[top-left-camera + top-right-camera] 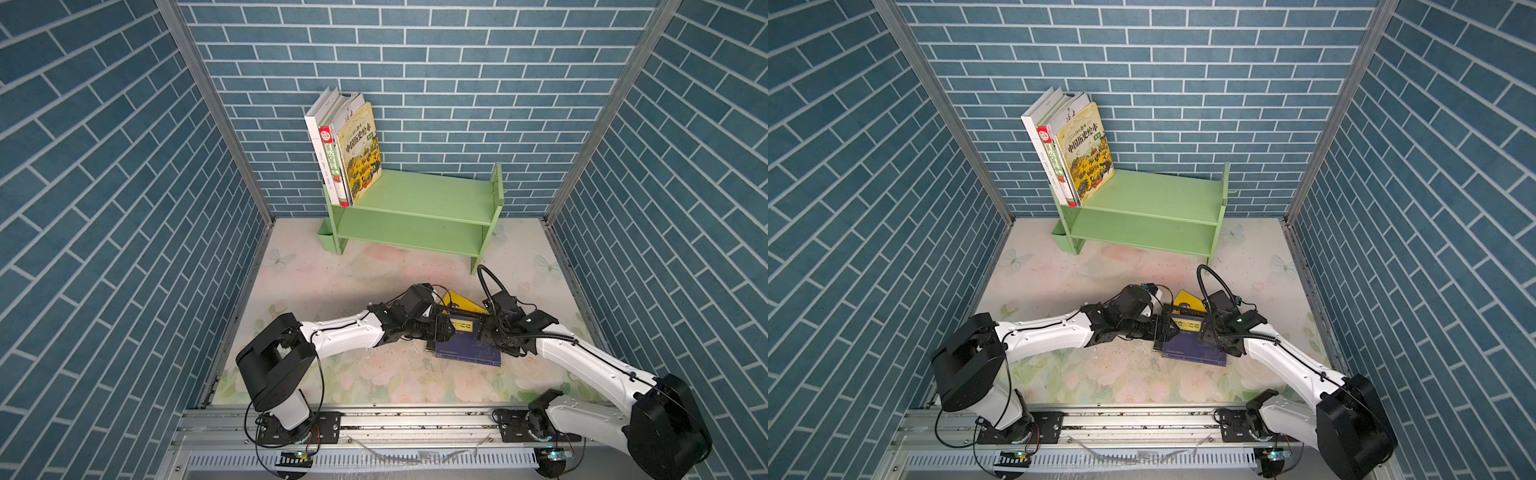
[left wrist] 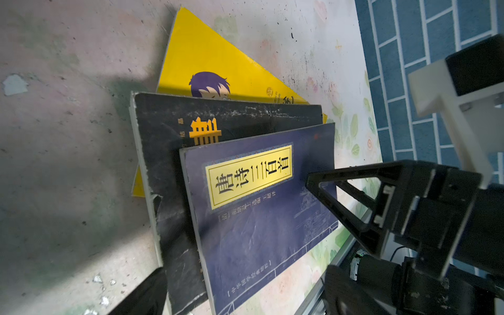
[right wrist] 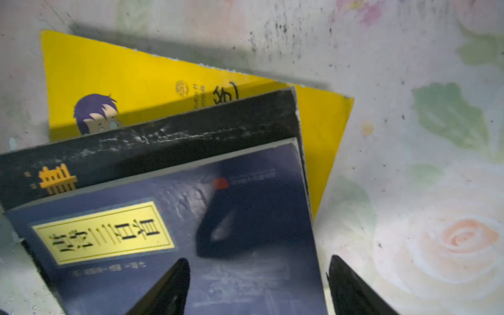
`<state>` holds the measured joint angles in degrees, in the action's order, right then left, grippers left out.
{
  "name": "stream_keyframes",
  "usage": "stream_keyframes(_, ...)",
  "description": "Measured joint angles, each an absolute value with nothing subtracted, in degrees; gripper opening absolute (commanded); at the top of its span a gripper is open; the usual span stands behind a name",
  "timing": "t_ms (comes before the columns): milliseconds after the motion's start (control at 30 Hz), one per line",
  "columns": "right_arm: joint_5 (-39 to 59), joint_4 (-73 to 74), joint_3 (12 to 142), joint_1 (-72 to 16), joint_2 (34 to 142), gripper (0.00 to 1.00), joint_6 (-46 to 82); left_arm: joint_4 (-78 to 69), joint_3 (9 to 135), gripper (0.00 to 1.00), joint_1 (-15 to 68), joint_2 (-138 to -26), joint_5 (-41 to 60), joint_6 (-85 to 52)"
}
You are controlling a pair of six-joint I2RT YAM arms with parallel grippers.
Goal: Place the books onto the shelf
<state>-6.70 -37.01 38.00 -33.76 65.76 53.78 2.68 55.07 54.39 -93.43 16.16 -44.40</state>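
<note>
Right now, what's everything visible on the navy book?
The navy book lies flat, cover up, topping a skewed stack: it overlaps the black book, which lies on the yellow book. It has a soft, creased paper cover with a yellow title label in black characters, a small red seal and pale line art. The right gripper straddles one edge, fingers open, one above the cover and one off it; contact is unclear.

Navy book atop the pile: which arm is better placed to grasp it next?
Right, probably. The right gripper is open, straddling an edge of the navy book: one finger over the cover, one over the table. The left gripper sits at the opposite edge, where the black book juts out.
</note>
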Motion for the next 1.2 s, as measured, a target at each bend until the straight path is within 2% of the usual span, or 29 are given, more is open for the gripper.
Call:
stream_keyframes(700,-6.11,-33.78,38.19,-36.29,68.64,0.80,54.85,2.68,55.07,0.92,54.11,-93.38,15.57,-44.42)
stream_keyframes(1033,-5.96,-30.79,41.41,-40.25,74.94,0.80,56.21,3.88,52.84,0.91,52.36,-90.39,13.43,-44.36)
stream_keyframes(1200,-6.04,-29.74,43.00,-41.17,77.38,0.80,56.69,7.03,50.02,0.88,52.25,-87.85,11.38,-44.36)
